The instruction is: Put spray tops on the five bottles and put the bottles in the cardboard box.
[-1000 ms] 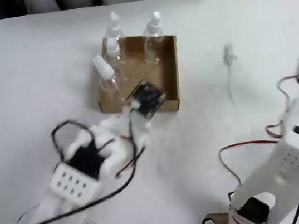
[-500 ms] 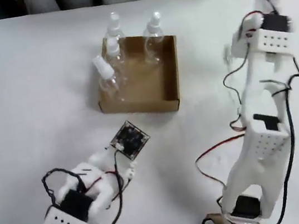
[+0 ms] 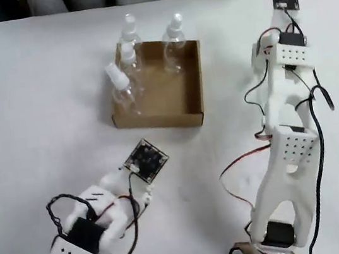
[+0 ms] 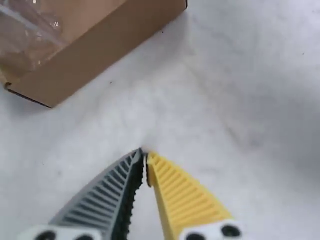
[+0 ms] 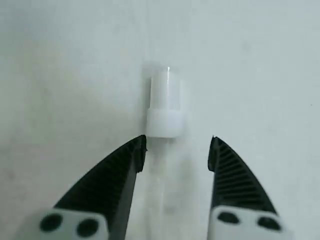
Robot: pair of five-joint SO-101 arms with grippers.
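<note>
Spray top (image 5: 166, 107) lies flat on the bench (image 3: 36, 89), white cap pointing away from my right hand (image 5: 178, 143). That hand hangs over it spread wide, one jaw on each side and neither touching the cap. A faint tube seems to run back from the cap between the jaws, though I can barely make it out. From the high view, the right arm (image 3: 281, 84) is stretched out well to the right of the cardboard box (image 3: 155, 119). In the box I count four bottles (image 3: 126, 85) with sprayers fitted, two of them poking over the far wall. My left hand (image 4: 145, 156) is closed tip to tip with nothing in it, low over bare bench just short of the box's near wall.
</note>
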